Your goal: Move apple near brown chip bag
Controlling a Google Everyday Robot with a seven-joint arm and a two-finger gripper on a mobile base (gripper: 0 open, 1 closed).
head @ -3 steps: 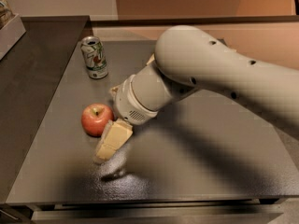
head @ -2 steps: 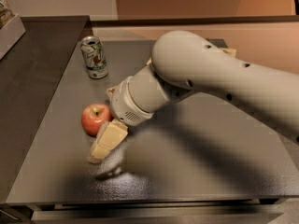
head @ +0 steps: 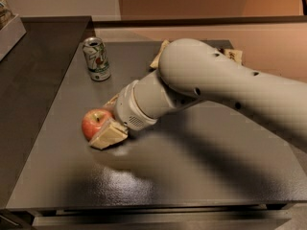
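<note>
The gripper [head: 105,124] is low over the dark surface [head: 201,176], right against the apple [head: 95,122]; I cannot tell if its jaws grip it. The brown chip bag [head: 160,57] lies well apart, mostly behind the arm. The green-and-white soda can [head: 97,59] stands upright, its writing unreadable.

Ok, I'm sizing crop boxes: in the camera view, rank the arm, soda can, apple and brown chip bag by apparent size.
Largest: arm.
Then soda can.
Then apple, only slightly smaller, gripper beside it.
The brown chip bag is mostly hidden behind the arm, so unranked.
</note>
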